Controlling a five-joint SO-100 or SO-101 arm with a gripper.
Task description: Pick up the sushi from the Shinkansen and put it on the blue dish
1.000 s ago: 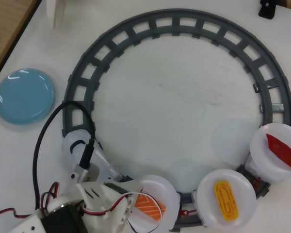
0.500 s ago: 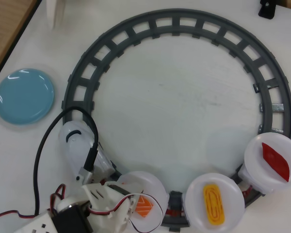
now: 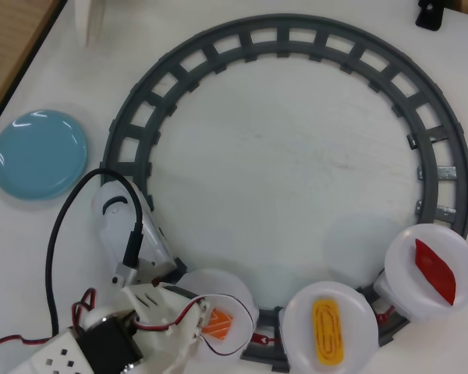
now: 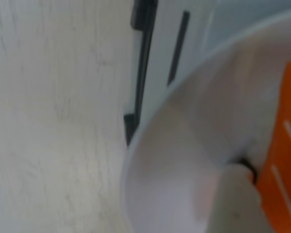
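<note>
The orange sushi [image 3: 218,324] with white stripes lies on the first white plate [image 3: 232,290] behind the white Shinkansen [image 3: 113,212] on the grey track. My gripper [image 3: 205,319] is down over this plate at the sushi's left side. In the wrist view one pale fingertip [image 4: 235,196] touches the edge of the sushi [image 4: 281,160] on the plate [image 4: 184,145]. The other finger is hidden, so I cannot tell whether the jaws are closed on it. The blue dish [image 3: 39,153] lies empty at the far left of the overhead view.
The grey circular track [image 3: 296,39] fills the middle of the table. Two more white plates ride on it: one with a yellow egg piece [image 3: 326,331], one with a red pointed piece [image 3: 435,270]. A black cable [image 3: 62,226] loops from my arm.
</note>
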